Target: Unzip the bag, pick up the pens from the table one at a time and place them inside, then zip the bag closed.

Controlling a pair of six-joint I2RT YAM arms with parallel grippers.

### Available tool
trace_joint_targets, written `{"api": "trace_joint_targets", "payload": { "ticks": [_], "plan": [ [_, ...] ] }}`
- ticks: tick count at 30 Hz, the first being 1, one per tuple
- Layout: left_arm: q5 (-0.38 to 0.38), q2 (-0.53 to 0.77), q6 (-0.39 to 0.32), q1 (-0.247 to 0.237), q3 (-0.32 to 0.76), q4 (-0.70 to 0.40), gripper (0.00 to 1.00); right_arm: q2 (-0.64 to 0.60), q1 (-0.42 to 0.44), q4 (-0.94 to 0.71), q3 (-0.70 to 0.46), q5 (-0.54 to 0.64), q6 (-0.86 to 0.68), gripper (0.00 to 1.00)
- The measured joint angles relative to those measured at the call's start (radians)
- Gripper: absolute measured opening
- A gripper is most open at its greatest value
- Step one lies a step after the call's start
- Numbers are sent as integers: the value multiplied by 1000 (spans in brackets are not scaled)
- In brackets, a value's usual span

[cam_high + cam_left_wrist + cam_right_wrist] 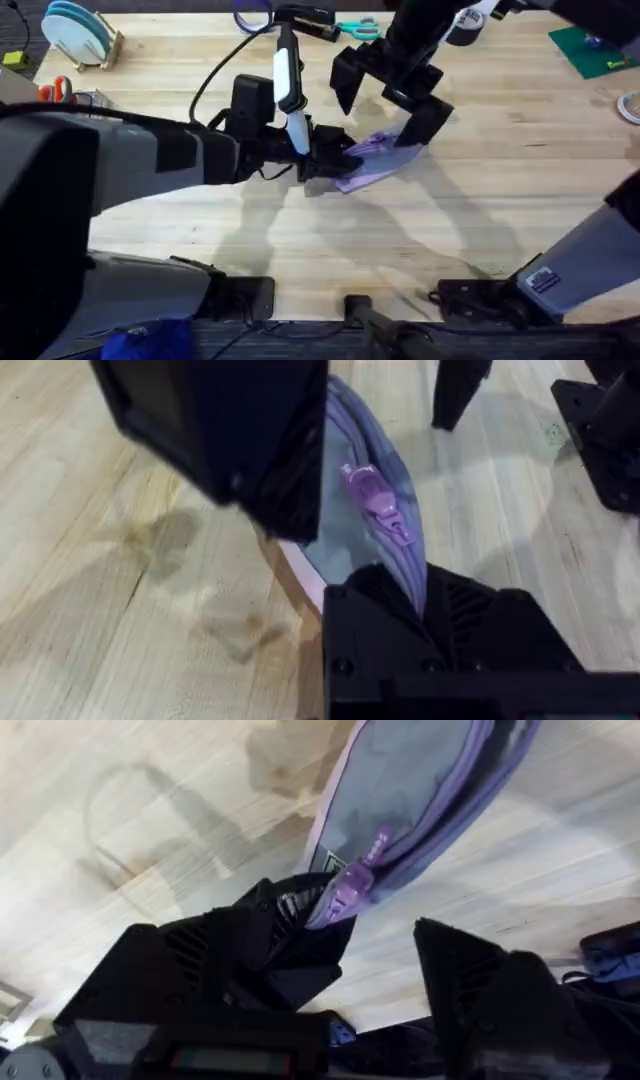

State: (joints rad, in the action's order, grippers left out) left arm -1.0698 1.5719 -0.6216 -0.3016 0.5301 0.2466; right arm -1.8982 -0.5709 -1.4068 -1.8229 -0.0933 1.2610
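Figure: both arms meet at the bag (368,160), which is held up above the middle of the table (300,240), a pale plank top with visible grain. Your left gripper (335,160) clamps one end of the pouch; in the left wrist view its black fingers (260,450) pinch the fabric edge, probably to anchor the soft body so that it does not slide while the zipper runs. Your right gripper (385,90) hovers over the other end with its jaws spread wide and nothing between them; one finger (290,935) sits just beside the zipper pull (350,885), the other stands well apart. This looks like an approach to the pull rather than a grasp.

The bag is limp lavender fabric, oblong, with ribbed zipper teeth (395,560) along its length and a glossy moulded purple pull tab (375,495). The mouth appears partly open, showing a grey-blue lining (400,790). A small pale label (333,862) sits near the pull. Whether pens lie inside cannot be told.
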Motion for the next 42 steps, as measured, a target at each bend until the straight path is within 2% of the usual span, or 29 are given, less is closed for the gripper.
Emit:
{"api": "trace_joint_targets", "payload": {
  "ticks": [12, 20, 26, 35, 37, 42],
  "plan": [
    [0, 0, 0, 0, 0, 0, 42, -97, 5, 1, 0, 0, 10, 992],
    [0, 0, 0, 0, 0, 0, 42, -115, 5, 8, 0, 0, 15, 870],
    [1, 0, 0, 0, 0, 0, 42, -115, 6, 2, 0, 5, 17, 601],
    [8, 0, 0, 3, 0, 1, 42, -115, 12, -12, 0, 26, 22, 66],
    [8, 0, 0, 3, 0, 1, 42, -115, 13, -19, 0, 27, 22, 36],
    [7, 0, 0, 3, 0, 0, 42, -115, 13, -39, 0, 26, 22, 33]
  ]
}}
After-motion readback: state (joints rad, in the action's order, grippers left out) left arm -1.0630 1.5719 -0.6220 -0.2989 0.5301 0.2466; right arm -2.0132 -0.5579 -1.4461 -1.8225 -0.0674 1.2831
